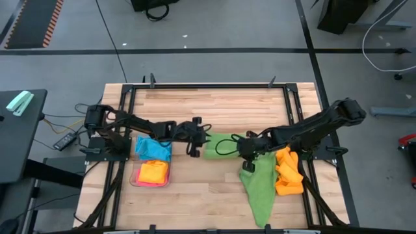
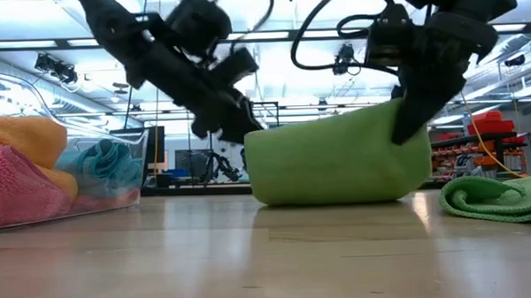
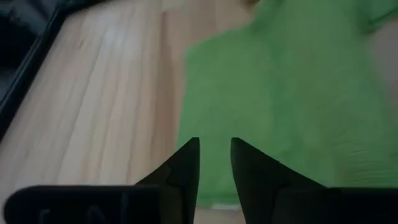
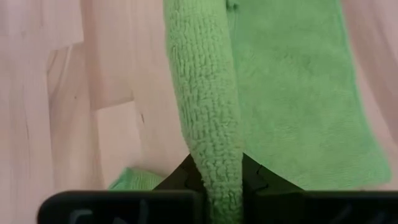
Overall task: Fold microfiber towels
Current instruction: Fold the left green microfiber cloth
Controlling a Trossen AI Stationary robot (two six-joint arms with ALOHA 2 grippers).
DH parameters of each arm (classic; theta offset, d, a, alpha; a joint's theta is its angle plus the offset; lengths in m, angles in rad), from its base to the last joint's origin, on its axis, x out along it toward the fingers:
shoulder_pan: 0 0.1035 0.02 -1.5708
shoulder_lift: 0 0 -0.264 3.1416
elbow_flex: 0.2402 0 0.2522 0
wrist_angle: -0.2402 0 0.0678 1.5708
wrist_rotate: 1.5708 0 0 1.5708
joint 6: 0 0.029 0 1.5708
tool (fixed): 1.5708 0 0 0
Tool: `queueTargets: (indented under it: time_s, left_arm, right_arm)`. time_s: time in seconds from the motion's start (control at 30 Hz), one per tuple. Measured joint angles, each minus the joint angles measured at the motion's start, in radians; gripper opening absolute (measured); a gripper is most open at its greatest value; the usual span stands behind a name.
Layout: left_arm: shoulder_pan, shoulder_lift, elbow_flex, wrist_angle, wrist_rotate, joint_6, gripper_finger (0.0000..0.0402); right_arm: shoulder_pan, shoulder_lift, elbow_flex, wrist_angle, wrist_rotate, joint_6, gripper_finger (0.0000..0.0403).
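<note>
At lower centre of the high view a second green towel (image 1: 260,188) trails down, with orange towels (image 1: 288,172) at its right. At mid-frame the right gripper (image 1: 246,155) pinches an edge of the folded green towel (image 1: 221,145). The left gripper (image 1: 197,144), fingers narrowly spread, sits at that towel's left edge; left of it the clear tray (image 1: 138,179) holds blue, orange and pink towels (image 1: 153,162).
</note>
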Motion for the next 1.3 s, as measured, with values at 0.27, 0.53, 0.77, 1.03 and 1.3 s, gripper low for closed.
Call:
queueTargets:
  time_s: [0.27, 0.53, 0.77, 1.03, 1.3]
  left_arm:
    - [0.091, 0.154, 0.118, -0.053, 0.044, -0.007, 0.0052]
    - [0.183, 0.254, 0.153, 0.120, 0.187, 0.038, 0.0022]
    - [0.207, 0.328, 0.165, 0.165, 0.269, 0.060, 0.0014]
    - [0.208, 0.366, 0.175, 0.125, 0.272, 0.024, 0.0014]
    - [0.203, 0.366, 0.177, 0.086, 0.278, -0.010, 0.0017]
  right_arm:
    - [-0.016, -0.009, 0.000, -0.016, -0.029, -0.040, 0.0040]
    - [-0.013, 0.001, 0.001, -0.029, -0.064, -0.054, 0.0040]
    - [-0.013, 0.001, 0.001, -0.036, -0.069, -0.068, 0.0040]
    - [-0.014, 0.001, 0.001, -0.049, -0.075, -0.072, 0.0040]
    - [-0.022, 0.001, 0.001, -0.052, -0.076, -0.086, 0.0040]
